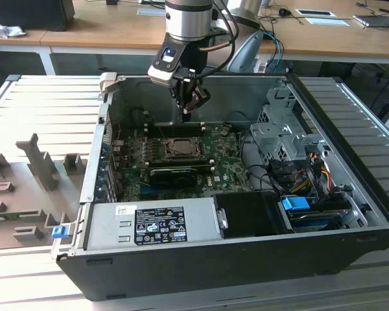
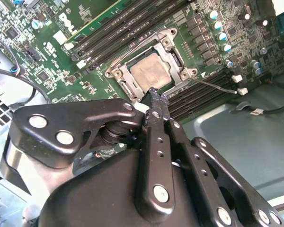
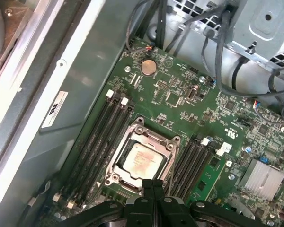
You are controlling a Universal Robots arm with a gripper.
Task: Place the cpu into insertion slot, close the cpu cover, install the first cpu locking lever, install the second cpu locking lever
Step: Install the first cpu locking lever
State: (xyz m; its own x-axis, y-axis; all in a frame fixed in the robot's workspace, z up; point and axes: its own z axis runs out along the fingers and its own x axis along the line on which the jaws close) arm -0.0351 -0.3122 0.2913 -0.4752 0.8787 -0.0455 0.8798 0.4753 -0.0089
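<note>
Black hand point(image 2: 154, 92) pinched; beige square cpu point(image 3: 141, 160) prob under silvery cover point(image 3: 156, 137)

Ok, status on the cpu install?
Gripper: jaws shut, empty, hovering near the cpu. Cpu seated, cpu cover down around it. Nothing in the way.

You are facing a label point(image 1: 159, 224) on the power supply point(image 1: 107, 230) and a sticker point(image 3: 54, 109) on the case wall point(image 3: 85, 61); neither is showing readable print.
</note>
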